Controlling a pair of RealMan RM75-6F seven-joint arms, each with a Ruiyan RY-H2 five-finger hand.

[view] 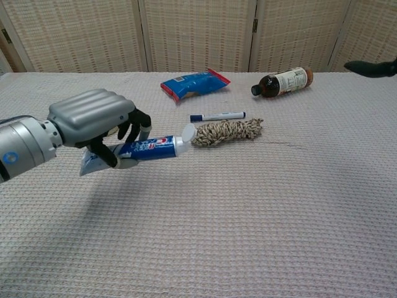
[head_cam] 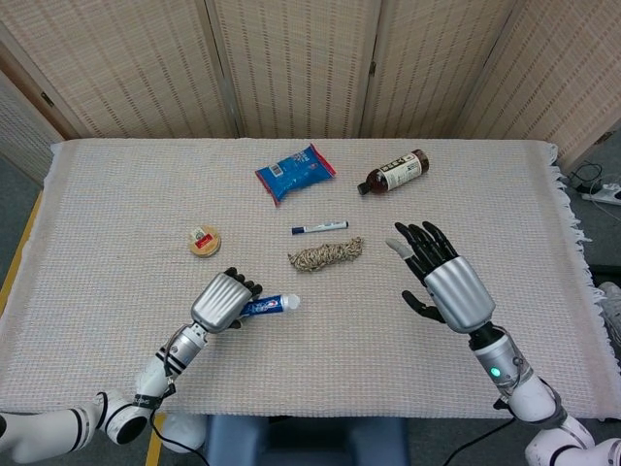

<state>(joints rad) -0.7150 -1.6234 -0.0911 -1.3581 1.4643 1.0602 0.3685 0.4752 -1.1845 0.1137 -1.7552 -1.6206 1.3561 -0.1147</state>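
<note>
Toothpaste tube [view: 147, 149] — one — in left hand [head_cam: 218, 301]; one rope bundle [head_cam: 325, 254] nearby.

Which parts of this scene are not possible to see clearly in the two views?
- Right robot hand: the chest view's right edge cuts off all but dark fingertips.
- Toothpaste tube: in the head view, the left robot hand covers its rear end.
- Bottle label: too small to read in either view.
- Round tin: not visible in the chest view, apparently behind the left robot hand.
</note>
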